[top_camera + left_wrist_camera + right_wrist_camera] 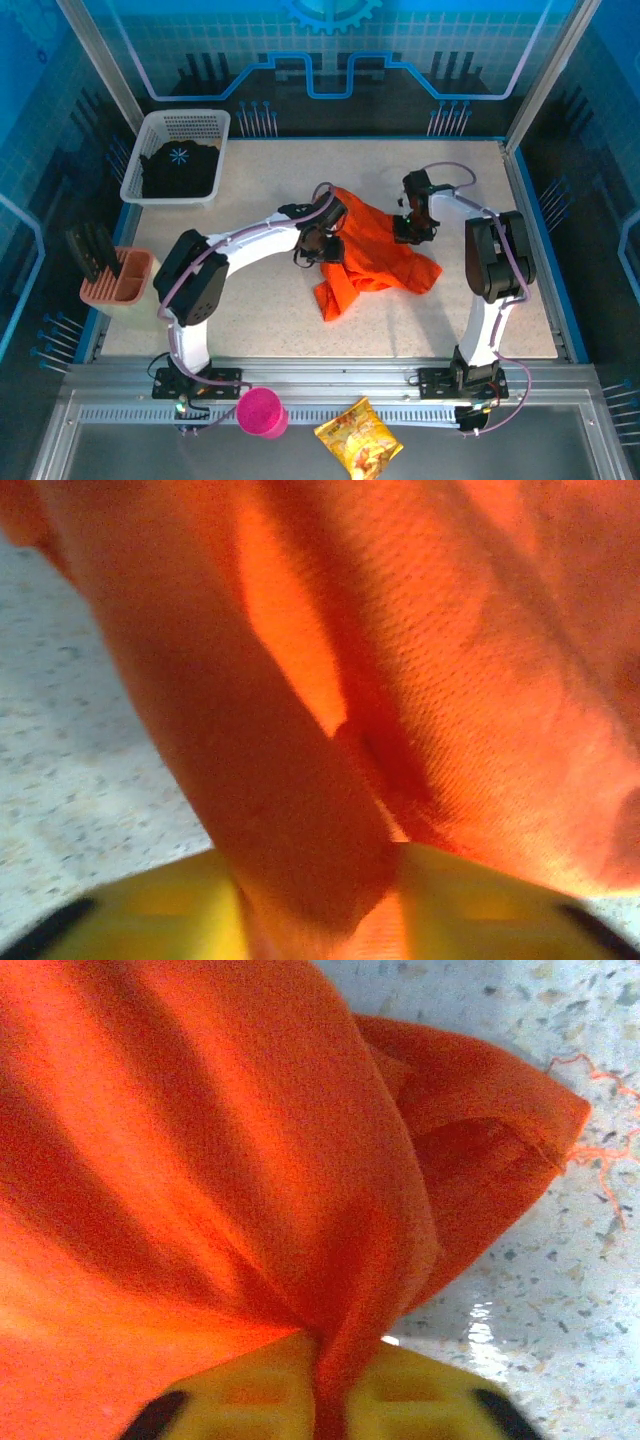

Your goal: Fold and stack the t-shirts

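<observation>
Speckled pale tabletop [250, 330] lies under a blue-lit frame. At its middle the orange t-shirt [375, 255] sits rumpled, its fine knit bunched in soft folds, a loose thread trailing from one hem. The left claw [320, 920] is still partly open, closing around a fold, and the right claw [325, 1400] is nearly closed, pinching a fold between blunt yellow fingers [430, 1395]. The black t-shirt [180, 168] lies heaped in the white mesh basket [190, 122] at the far left corner.

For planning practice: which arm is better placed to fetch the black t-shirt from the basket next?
Probably left: the basket sits far-left, nearer the left pincer than the right pincer; the right grips the orange t-shirt, the left is just closing on it.
</observation>
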`<action>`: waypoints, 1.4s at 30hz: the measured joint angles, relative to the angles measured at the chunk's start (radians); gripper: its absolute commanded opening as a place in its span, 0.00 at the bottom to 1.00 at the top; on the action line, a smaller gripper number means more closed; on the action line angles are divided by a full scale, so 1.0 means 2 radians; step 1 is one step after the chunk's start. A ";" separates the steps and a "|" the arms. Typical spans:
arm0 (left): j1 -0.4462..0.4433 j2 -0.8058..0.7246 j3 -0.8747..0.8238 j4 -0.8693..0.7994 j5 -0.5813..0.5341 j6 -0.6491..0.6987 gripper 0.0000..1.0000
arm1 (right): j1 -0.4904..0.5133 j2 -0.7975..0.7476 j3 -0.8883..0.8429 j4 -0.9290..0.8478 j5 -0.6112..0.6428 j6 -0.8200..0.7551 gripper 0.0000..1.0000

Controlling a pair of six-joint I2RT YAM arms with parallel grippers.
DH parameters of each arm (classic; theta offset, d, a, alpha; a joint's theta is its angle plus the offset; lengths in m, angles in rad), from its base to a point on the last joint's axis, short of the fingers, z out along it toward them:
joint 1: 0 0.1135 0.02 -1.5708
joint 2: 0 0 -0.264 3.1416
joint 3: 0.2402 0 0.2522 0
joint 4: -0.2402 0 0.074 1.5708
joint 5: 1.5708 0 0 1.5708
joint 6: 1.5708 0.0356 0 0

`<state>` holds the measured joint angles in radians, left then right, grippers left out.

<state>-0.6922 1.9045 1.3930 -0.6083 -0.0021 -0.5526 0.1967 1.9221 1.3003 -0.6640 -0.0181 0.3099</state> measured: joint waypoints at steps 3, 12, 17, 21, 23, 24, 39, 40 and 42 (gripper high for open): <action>0.000 0.020 0.024 -0.004 -0.003 0.004 0.00 | 0.003 -0.014 0.015 -0.013 0.008 0.000 0.00; 0.009 -0.010 0.068 -0.071 -0.107 0.039 0.00 | 0.002 -0.155 0.103 -0.056 0.082 -0.036 0.00; 0.037 -0.043 0.074 -0.110 -0.167 0.057 0.00 | -0.020 -0.150 0.159 -0.059 0.110 -0.056 0.00; 0.060 -0.043 0.079 -0.109 -0.196 0.071 0.00 | -0.033 -0.076 0.193 -0.064 0.130 -0.064 0.00; 0.070 -0.038 0.082 -0.105 -0.201 0.079 0.00 | -0.033 -0.033 0.209 -0.065 0.138 -0.064 0.00; 0.076 -0.032 0.085 -0.100 -0.203 0.083 0.06 | -0.033 -0.010 0.220 -0.065 0.141 -0.064 0.00; 0.075 -0.030 0.086 -0.089 -0.236 0.092 0.95 | -0.048 0.028 0.234 -0.063 0.170 -0.062 0.64; 0.069 -0.037 0.084 -0.091 -0.235 0.091 0.95 | -0.046 0.009 0.211 -0.061 0.166 -0.060 0.64; 0.060 -0.045 0.084 -0.098 -0.224 0.082 0.90 | -0.042 -0.030 0.165 -0.059 0.159 -0.056 0.62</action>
<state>-0.5732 1.8145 1.5604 -0.8043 -0.4492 -0.3889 0.1120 1.8626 1.6302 -0.7815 0.2989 0.1986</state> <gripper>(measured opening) 0.936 0.633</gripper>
